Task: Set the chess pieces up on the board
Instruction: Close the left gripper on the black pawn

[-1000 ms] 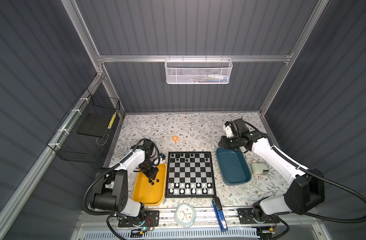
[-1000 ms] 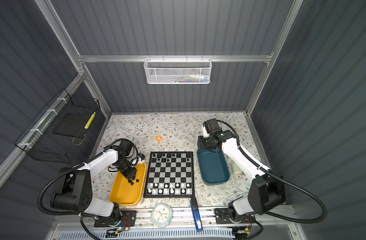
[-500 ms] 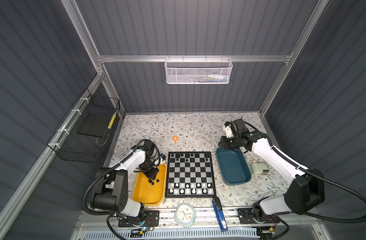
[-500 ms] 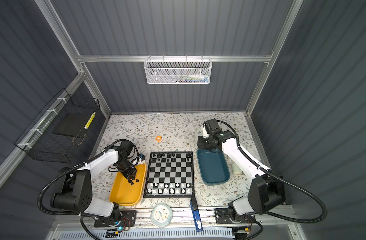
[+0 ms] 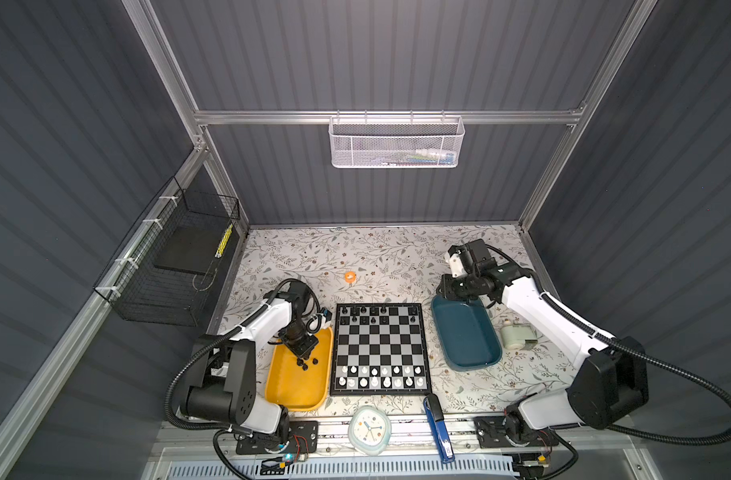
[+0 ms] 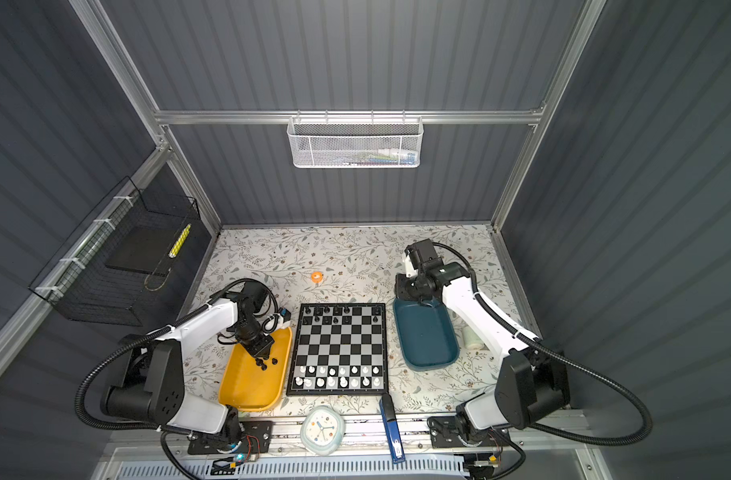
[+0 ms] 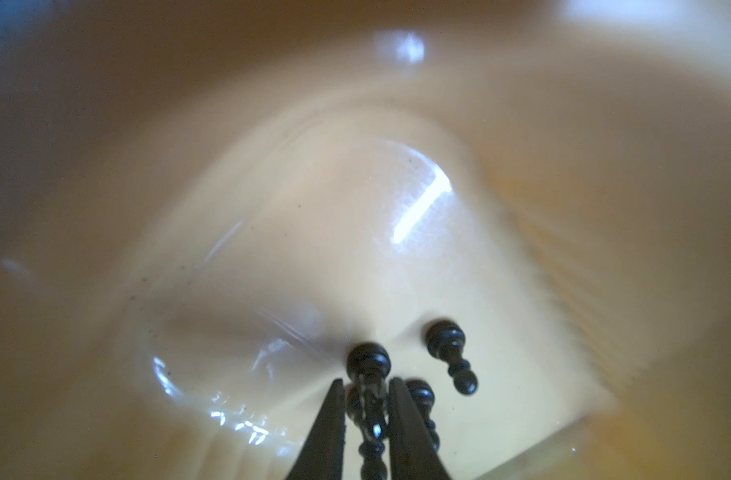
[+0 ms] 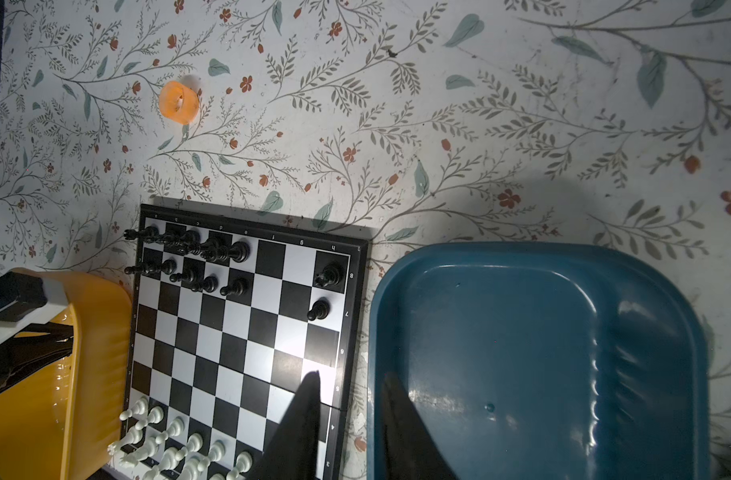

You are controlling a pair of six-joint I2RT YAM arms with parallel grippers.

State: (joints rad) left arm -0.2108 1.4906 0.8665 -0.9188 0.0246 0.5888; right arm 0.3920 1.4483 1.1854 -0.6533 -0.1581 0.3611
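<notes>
Top views: dark grey ribbed walls [image 5: 355, 62], floral worktop [image 5: 397, 257]. White mesh basket [image 5: 397, 143] on the far wall, black wire basket [image 5: 177, 266] on the left wall. Board [image 5: 380, 349] mid-worktop. Yellow tray [image 5: 293, 395] just beside its left edge, teal tray [image 5: 467, 336] just beside its right. White pieces [image 5: 380, 375] stand in the two near rows, black pieces [image 5: 361, 316] part-fill the two far rows. My left claw [image 5: 302, 360] is down in the far half of the yellow tray, among a few loose black pieces. My right claw [image 5: 442, 292] hangs over the teal tray's far-left corner, well apart from any piece. Clock [image 5: 370, 428] and blue stapler [image 5: 438, 432] at the near edge, orange ring [image 5: 349, 276] beyond the board's far side.

Left wrist: tray floor mostly blur. Left claw nearly closed, its fingers [image 7: 326, 436] still closing around one black piece [image 7: 368, 374]. A second piece [image 7: 422, 403] sits just beside one finger, a third [image 7: 451, 357] lies on its side a little apart.

Right wrist: right claw narrowly open, holding nothing. One fingertip is over the board's right edge, the other over the teal tray's rim. Teal tray shows bare floor. Black pieces cluster at the board's far-left corner, with two more on its far-right squares.
</notes>
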